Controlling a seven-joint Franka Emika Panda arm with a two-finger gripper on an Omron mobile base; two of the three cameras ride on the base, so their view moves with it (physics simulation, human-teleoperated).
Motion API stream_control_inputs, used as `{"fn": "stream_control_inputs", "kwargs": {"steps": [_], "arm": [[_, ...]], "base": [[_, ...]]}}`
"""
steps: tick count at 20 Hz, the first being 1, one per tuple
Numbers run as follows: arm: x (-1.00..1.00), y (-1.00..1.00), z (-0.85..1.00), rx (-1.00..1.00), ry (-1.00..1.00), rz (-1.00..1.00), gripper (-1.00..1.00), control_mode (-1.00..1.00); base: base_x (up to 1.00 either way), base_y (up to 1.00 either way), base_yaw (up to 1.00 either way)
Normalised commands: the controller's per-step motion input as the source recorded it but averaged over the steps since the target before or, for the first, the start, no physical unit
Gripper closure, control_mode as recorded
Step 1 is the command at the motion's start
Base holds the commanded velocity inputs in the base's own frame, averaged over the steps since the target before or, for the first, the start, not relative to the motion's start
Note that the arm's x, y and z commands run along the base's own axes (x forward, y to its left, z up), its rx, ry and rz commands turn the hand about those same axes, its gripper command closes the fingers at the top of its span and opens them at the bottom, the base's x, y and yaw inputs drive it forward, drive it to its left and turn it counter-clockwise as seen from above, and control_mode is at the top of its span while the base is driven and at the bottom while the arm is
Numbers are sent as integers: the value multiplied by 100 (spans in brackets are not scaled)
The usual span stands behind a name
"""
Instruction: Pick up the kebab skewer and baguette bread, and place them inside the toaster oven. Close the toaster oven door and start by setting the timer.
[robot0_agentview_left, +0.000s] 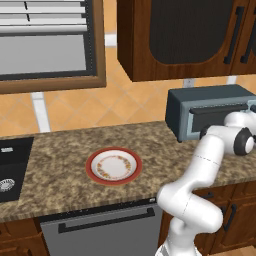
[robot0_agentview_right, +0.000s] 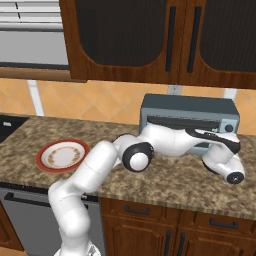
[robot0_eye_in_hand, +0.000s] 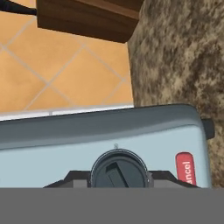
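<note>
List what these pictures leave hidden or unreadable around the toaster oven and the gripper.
- Toaster oven interior: in both base views the shut toaster oven door and the arm cover it, so skewer and bread can't be confirmed inside.
- Gripper: its fingertips are cut off by the hand view's bottom edge at the timer knob, so grip is unclear.
- Red button: label cropped.

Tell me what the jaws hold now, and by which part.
The gripper is at the toaster oven timer knob, jaws either side of it; actual contact cannot be told.

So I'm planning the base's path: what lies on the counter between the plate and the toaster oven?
Nothing: in the left base view, bare speckled counter runs from the plate to the toaster oven.
</note>
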Motion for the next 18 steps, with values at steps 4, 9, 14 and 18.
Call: {"fn": "stream_control_inputs", "kwargs": {"steps": [4,9,14,18], "arm": [[0,2,0,26,0,-7,100,-100],[0,0,0,27,0,-7,100,-100],[0,0,0,28,0,-8,100,-100],[2,3,0,31,0,-10,100,-100]], "base": [[0,0,0],[0,0,0],[0,0,0],[0,0,0]]}}
